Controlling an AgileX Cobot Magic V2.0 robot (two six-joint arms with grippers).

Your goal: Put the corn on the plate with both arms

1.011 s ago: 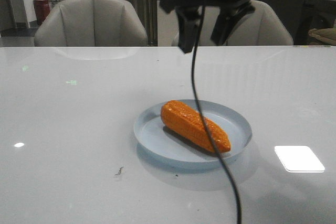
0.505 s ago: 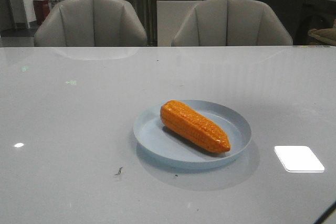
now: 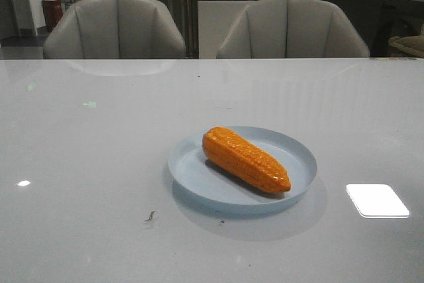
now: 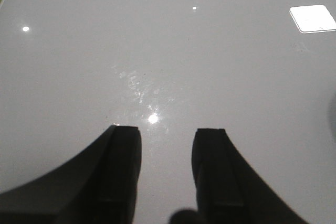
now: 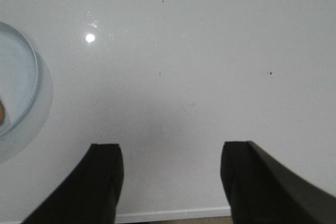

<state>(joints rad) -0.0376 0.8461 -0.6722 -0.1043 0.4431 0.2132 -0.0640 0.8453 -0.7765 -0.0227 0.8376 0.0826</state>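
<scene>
Orange corn [image 3: 246, 159] on pale-blue plate [image 3: 199, 177]

Glossy bumpy corn [image 3: 246, 159], smooth plastic-looking plate [image 3: 199, 174]

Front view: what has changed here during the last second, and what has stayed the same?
The dark arm with its cable, which hung over the round pale-blue plate one second ago, has left the front view. The orange toy corn cob lies on the plate exactly as before, and no hand holds it.

Open table [image 3: 99, 164] around plate [image 3: 298, 154], seemingly.
</scene>
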